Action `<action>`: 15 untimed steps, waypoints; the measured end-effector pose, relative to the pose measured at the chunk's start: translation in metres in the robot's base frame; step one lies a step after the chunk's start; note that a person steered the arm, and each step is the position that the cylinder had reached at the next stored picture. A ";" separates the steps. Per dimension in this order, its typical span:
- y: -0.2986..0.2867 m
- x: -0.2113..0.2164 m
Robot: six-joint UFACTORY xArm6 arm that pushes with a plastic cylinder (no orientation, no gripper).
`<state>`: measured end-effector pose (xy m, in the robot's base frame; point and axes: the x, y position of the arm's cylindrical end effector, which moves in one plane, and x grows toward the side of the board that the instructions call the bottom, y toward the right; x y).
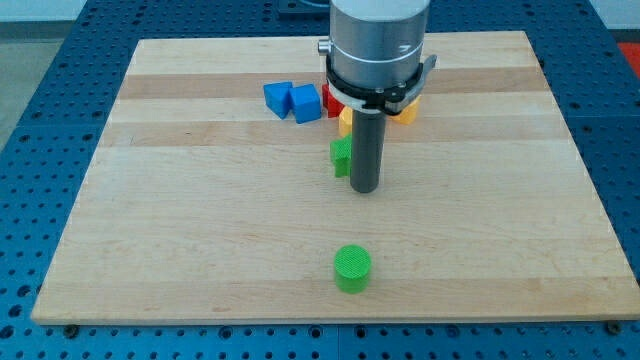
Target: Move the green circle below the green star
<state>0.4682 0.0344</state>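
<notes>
Nearest the view's bottom, the flat green circle block [352,267] sits alone on the pale wooden tabletop [200,220], already roughly below the green star block [341,156]. My tip [364,189], a plain rod with no jaws, stands just right of the star; any nudge should avoid it. Beyond: blue blocks [291,100] and a red-yellow cluster [340,108].
</notes>
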 end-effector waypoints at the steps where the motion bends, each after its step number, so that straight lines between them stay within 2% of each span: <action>1: 0.000 -0.004; 2: 0.000 -0.004; 3: 0.030 0.017; 4: 0.073 0.059; 5: 0.053 0.141; 6: 0.046 0.150; 9: -0.003 0.150; 13: -0.003 0.054; 14: -0.001 0.056; 15: 0.020 0.082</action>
<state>0.5500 0.0546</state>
